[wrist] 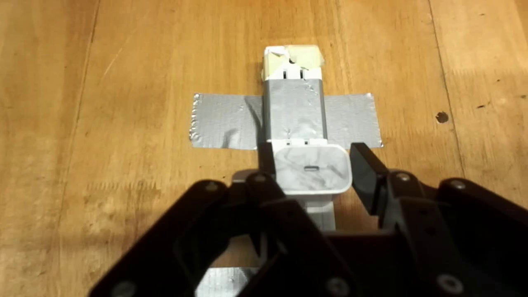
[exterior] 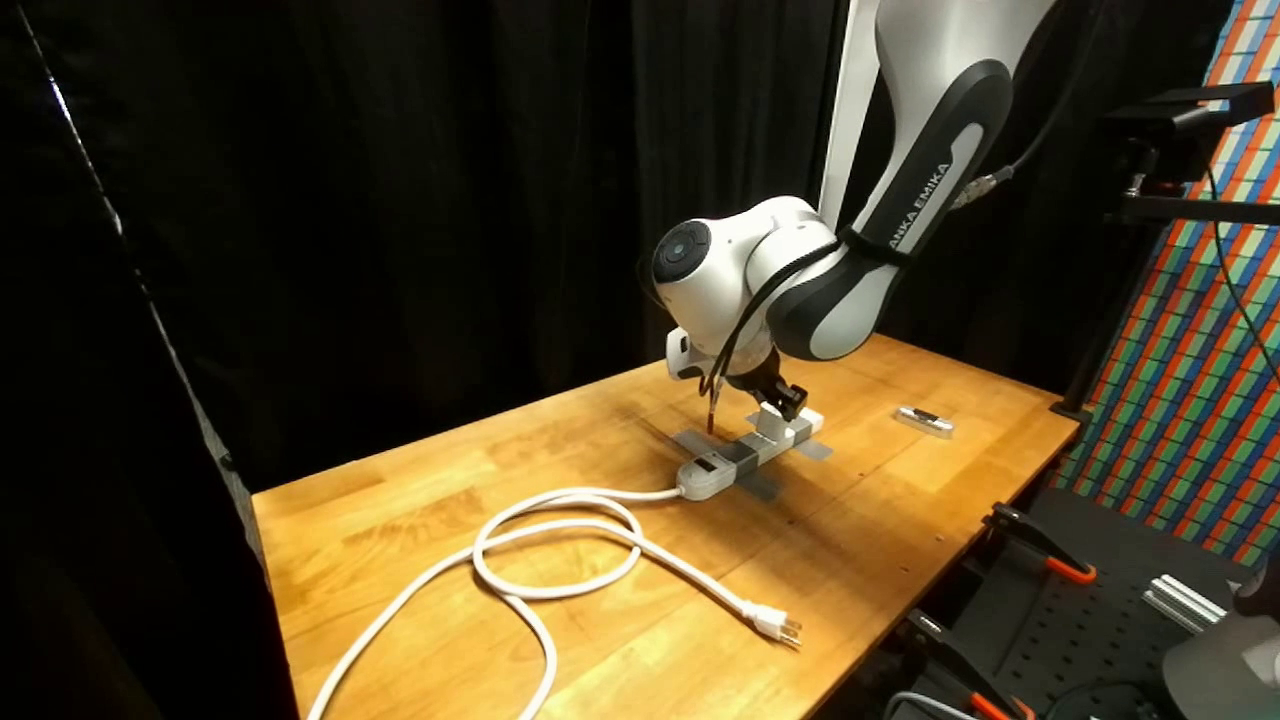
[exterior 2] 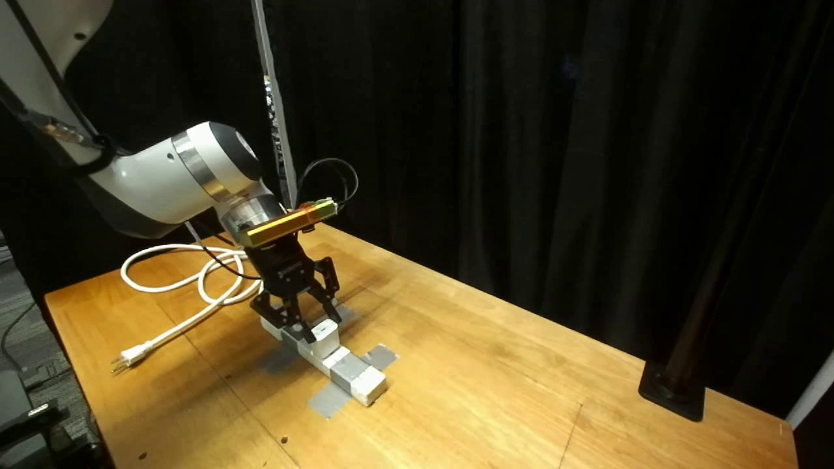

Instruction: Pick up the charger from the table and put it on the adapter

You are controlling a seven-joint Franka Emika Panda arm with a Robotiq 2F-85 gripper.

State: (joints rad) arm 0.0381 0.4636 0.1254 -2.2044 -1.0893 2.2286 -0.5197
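"Since the gripper (exterior 2: 323, 327) clasps the USB-C charger (wrist: 312, 178), jaws parted just to its width, what matters now?"

"It stands on the power strip (exterior 2: 336, 357), though I can't tell if it's plugged in. I'd hold it upright, press straight down, then let go."

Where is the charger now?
In the wrist view, the charger is right of centre, just below the upper grey tape, gripped by the end effector over the power strip.

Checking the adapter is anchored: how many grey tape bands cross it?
2: the outer band near the free end of the adapter, and the inner band, mostly hidden in the wrist view, nearer its cable. No third shows.
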